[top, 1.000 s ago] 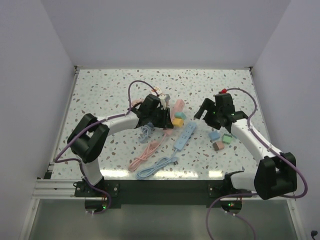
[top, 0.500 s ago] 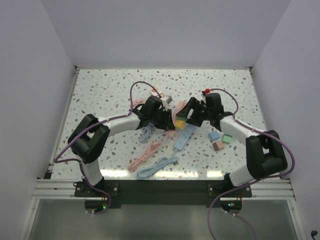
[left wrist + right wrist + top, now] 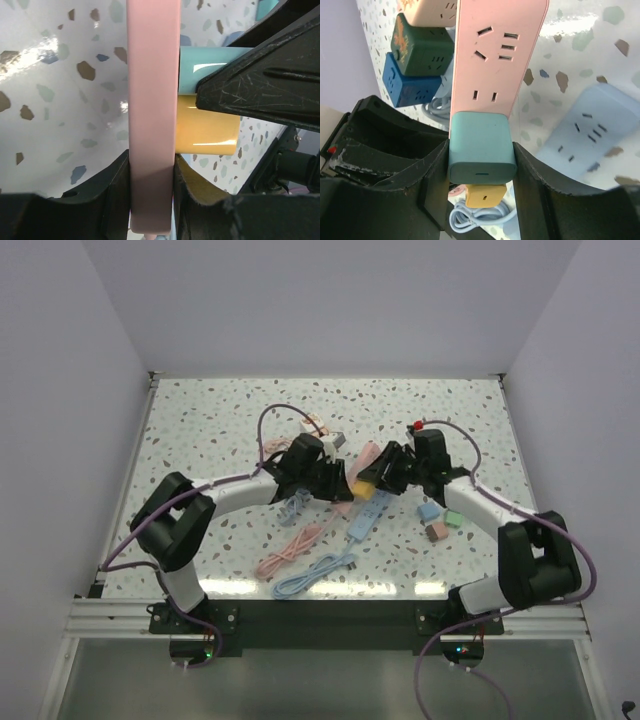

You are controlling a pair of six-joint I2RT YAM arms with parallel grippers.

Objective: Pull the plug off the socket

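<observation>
- The pink power strip (image 3: 500, 55) sat between the two grippers near the middle of the table (image 3: 200, 420). In the top view its long axis ran from far to near, with the far end leaning a little to the right.
- The left wrist view showed it edge-on, as a narrow upright band. In the right wrist view its socket face was turned toward the camera.
- The teal plug (image 3: 481, 147) was seated in the strip. Its body stuck out square from the socket face toward the right arm, and its flat end with a small slot faced the right wrist camera.
- A yellow plug (image 3: 205, 125) sat in the same face just beside the teal one, on the side nearer the left gripper, and pointed the same way.
- The left gripper (image 3: 150, 185) had its jaws clamped on the strip across its thin dimension, one finger on the socket face and one on the back, close to the yellow plug.
- The right gripper (image 3: 481, 170) had its jaws drawn in on the teal plug, with a finger pressed flat against each of two opposite sides.
- In the left wrist view one right finger (image 3: 265, 85) covered part of the teal plug. Whether it also touched the yellow plug could not be told.
- A blue power strip (image 3: 590, 130) lay flat on the table just beside the pink one.
- Three cube adapters (image 3: 415, 47), peach, dark green and blue, stood in a row on the pink strip's other side.
</observation>
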